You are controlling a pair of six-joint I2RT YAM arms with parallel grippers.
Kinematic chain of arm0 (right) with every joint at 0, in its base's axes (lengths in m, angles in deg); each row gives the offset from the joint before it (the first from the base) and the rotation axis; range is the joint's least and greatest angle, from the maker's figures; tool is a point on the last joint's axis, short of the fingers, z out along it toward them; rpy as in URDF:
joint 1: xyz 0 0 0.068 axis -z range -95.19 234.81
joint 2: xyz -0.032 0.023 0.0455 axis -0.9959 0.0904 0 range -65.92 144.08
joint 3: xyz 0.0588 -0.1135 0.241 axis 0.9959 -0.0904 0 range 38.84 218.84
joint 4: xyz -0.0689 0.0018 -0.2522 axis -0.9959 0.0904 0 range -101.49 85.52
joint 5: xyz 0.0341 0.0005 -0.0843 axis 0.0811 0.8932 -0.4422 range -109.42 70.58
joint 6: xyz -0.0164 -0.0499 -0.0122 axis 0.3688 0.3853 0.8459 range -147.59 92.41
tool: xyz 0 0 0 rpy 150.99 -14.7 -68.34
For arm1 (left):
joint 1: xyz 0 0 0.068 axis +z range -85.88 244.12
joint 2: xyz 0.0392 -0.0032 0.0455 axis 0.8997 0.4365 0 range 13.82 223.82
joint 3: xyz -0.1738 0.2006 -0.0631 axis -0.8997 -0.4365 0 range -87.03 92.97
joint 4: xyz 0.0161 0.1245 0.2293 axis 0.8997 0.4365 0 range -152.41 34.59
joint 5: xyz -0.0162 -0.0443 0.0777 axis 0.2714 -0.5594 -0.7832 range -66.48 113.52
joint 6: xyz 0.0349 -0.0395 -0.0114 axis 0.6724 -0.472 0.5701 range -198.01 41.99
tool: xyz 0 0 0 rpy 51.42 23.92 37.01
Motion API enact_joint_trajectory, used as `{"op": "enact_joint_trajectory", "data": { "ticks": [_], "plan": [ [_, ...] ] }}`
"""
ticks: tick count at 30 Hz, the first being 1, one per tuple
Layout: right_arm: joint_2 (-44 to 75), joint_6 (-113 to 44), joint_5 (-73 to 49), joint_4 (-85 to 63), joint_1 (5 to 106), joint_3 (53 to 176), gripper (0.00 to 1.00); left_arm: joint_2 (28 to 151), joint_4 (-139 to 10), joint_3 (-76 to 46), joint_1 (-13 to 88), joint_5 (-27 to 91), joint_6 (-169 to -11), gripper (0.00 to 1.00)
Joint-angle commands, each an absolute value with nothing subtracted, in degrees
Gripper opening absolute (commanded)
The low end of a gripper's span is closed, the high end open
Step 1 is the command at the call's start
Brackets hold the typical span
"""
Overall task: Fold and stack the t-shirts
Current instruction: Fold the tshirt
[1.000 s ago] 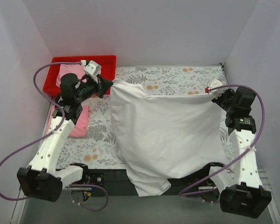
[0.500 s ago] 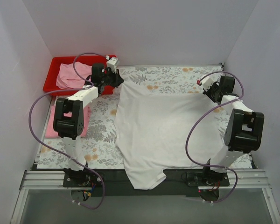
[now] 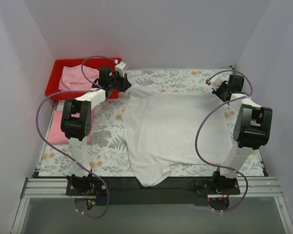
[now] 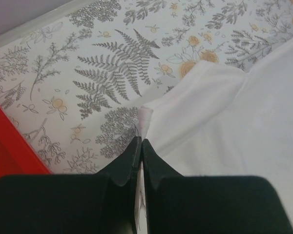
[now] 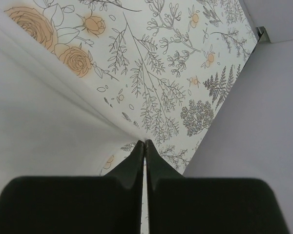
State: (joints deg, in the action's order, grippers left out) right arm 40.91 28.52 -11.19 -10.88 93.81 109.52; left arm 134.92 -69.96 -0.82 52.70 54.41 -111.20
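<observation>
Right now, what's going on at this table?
The two arms reach toward the far side of the table, the left gripper and the right gripper each shut on a far corner of a white t-shirt that lies spread nearly flat. A pink shirt sits in the red bin; a second pink shirt lies folded at the left.
</observation>
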Motion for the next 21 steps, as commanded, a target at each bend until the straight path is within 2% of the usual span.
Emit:
{"op": "enact_joint_trajectory", "data": {
  "ticks": [1, 10, 21],
  "plan": [
    [36.1, 30.8, -9.1, -9.3, 94.0, 107.8, 0.01, 124.1, -68.4, -6.8, 51.1, 56.5, -107.9, 0.00],
    [30.5, 35.7, -8.0, -5.8, 94.7, 103.1, 0.01, 108.2, -57.8, -19.9, 43.6, 51.8, -101.9, 0.00],
    [29.1, 41.7, -6.2, -2.0, 96.7, 98.8, 0.01, 99.5, -48.3, -29.4, 40.1, 46.1, -100.4, 0.00]
  ]
}}
